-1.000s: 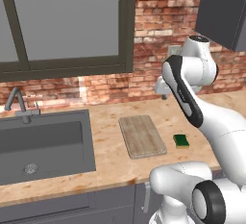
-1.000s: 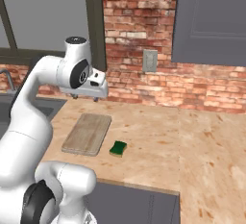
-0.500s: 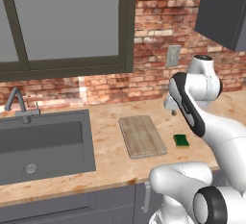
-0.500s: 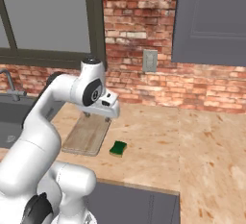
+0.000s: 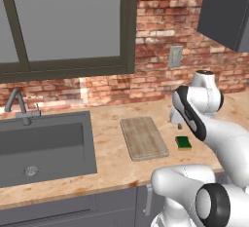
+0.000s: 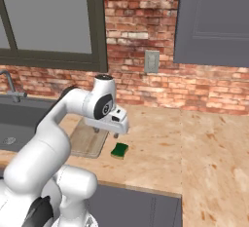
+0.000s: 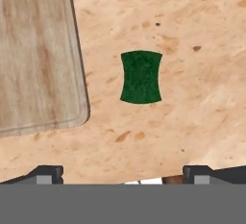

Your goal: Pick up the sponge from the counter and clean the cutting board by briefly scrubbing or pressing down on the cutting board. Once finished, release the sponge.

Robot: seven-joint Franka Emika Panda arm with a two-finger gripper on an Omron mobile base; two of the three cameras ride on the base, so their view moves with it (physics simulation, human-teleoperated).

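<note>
Dark green sponge (image 5: 183, 142) sits on the counter (image 5: 112, 148) just off the cutting board's (image 5: 143, 137) right edge, near the front edge; the arm has swung down over it since a second ago, so I'd say the pick is next. The sink (image 5: 44, 145) looks empty.

Right base view: gripper (image 6: 108, 131) hovers above the sponge, holding nothing.

Hand view: fingertips (image 7: 45, 172) spread wide, sponge beyond them.

Kitchen, speckled stone counter (image 5: 112, 153), dark sink (image 5: 44, 145) with faucet (image 5: 19, 106), brick wall (image 5: 160, 36), grey cabinets (image 6: 214, 21)
</note>
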